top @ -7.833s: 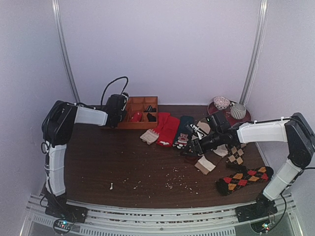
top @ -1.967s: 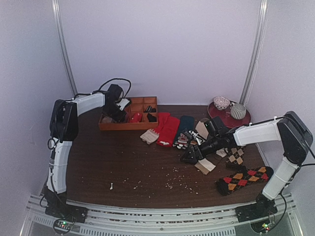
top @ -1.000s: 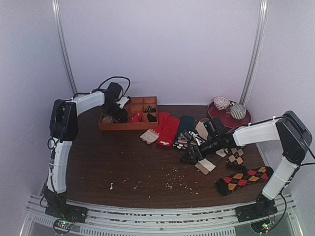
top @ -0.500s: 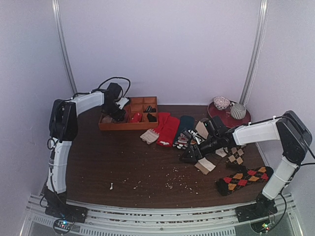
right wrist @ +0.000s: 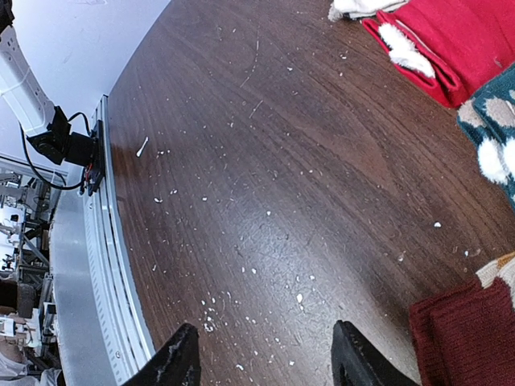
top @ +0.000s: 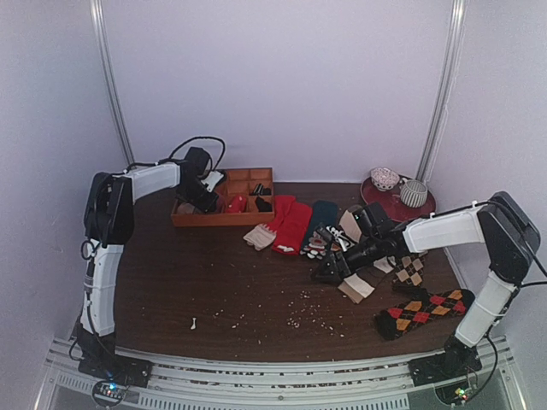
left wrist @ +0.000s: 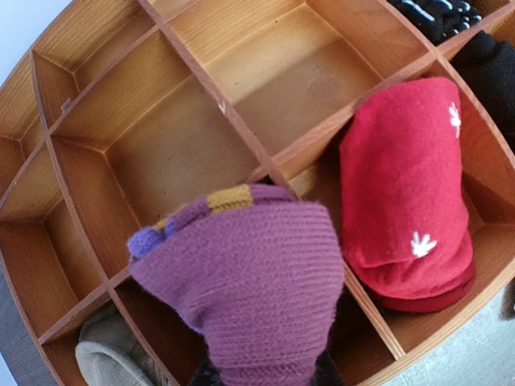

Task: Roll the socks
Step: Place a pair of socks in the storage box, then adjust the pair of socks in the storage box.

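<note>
My left gripper (top: 203, 195) is shut on a rolled purple sock (left wrist: 249, 281) with a yellow band and holds it over the wooden compartment tray (left wrist: 201, 80). The fingers are almost hidden under the sock. A rolled red sock (left wrist: 406, 217) sits in the compartment to the right, and a grey roll (left wrist: 109, 354) in the lower left one. My right gripper (right wrist: 265, 358) is open and empty, low over bare table (right wrist: 265, 185) beside a maroon sock (right wrist: 467, 330). Loose red socks (top: 292, 224), a teal sock (top: 321, 220) and argyle socks (top: 423, 309) lie on the table.
The tray (top: 222, 220) stands at the back left of the table. A dark red plate (top: 397, 203) with two cups is at the back right. Black socks (left wrist: 438, 12) fill a far tray compartment. White crumbs (top: 299, 320) dot the table's front half.
The left arm has swung its elbow back while the gripper stays over the tray with the purple sock. The right gripper has sunk a little, over the same spot beside the socks.
</note>
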Action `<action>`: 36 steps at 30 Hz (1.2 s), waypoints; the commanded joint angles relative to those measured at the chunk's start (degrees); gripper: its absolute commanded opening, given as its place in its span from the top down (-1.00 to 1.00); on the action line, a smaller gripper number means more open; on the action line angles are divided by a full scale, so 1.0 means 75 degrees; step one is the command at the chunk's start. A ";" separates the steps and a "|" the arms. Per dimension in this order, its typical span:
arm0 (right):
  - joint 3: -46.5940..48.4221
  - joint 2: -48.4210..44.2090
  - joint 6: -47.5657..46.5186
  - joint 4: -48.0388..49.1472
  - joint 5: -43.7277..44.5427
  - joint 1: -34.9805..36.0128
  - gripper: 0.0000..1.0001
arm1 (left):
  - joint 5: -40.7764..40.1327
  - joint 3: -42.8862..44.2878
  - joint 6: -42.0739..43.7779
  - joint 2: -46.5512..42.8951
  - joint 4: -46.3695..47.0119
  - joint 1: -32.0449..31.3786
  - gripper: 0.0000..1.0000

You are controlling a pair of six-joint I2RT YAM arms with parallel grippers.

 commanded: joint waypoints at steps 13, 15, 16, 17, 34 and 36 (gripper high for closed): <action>0.0116 0.0043 -0.0025 -0.0028 -0.0145 -0.0053 -0.12 | -0.0088 0.0893 -0.0149 -0.0001 -0.1072 -0.0026 -0.43; 0.0130 0.0037 -0.0037 -0.0051 -0.0140 -0.0053 -0.12 | -0.0084 0.1084 -0.0120 -0.0043 -0.1084 -0.0027 -0.54; 0.0134 0.0037 -0.0034 -0.0063 -0.0146 -0.0052 -0.12 | -0.0075 0.1146 -0.0099 -0.0058 -0.1096 -0.0027 -0.67; 0.0141 0.0037 -0.0035 -0.0068 -0.0145 -0.0052 -0.12 | -0.0084 0.1190 -0.0091 -0.0064 -0.1123 -0.0024 -0.75; 0.0172 0.0063 -0.0042 -0.0094 -0.0149 -0.0052 -0.12 | -0.0109 0.1943 -0.0259 -0.0651 -0.0902 0.0076 -0.67; 0.0175 0.0083 -0.0054 -0.0093 -0.0163 -0.0052 -0.12 | -0.0085 0.1968 -0.0304 -0.0624 -0.0926 0.0103 -0.30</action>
